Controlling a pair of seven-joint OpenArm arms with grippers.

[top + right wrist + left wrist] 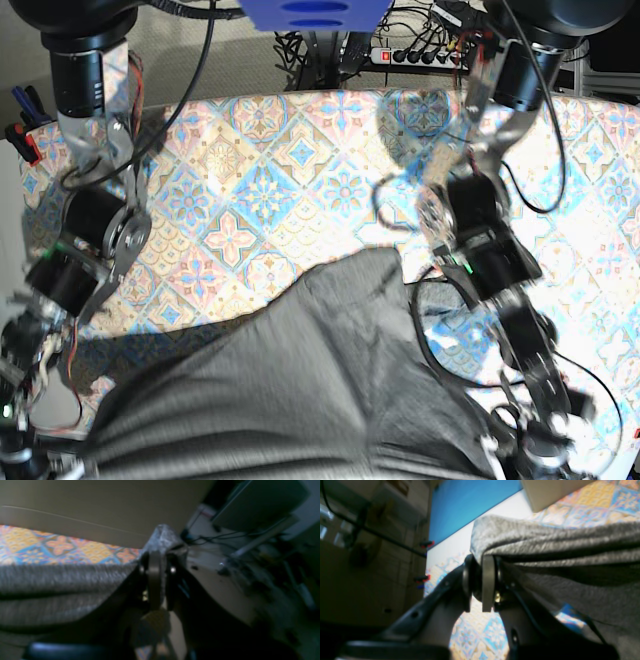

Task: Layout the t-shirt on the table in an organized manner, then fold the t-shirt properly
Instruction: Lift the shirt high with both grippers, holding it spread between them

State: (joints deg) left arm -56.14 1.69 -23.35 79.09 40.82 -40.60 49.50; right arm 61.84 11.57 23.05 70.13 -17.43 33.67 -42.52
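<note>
Gripping t-shirt (300,390) edges, both fingers above table (270,150).

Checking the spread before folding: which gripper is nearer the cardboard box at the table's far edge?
Right. The right gripper, pinching the t-shirt, sits just below the cardboard box; the left gripper is farther from it.

t-shirt (300,390): dark heather grey, plain (no print). tabletop (260,170) cloth: pastel blue, pink, cream diamond tiles with floral motifs. Arms: black.

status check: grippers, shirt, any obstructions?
Left gripper shut on t-shirt edge. Right gripper shut on t-shirt corner. Shirt stretched between them, partly on table. Nothing seen in the way.
</note>
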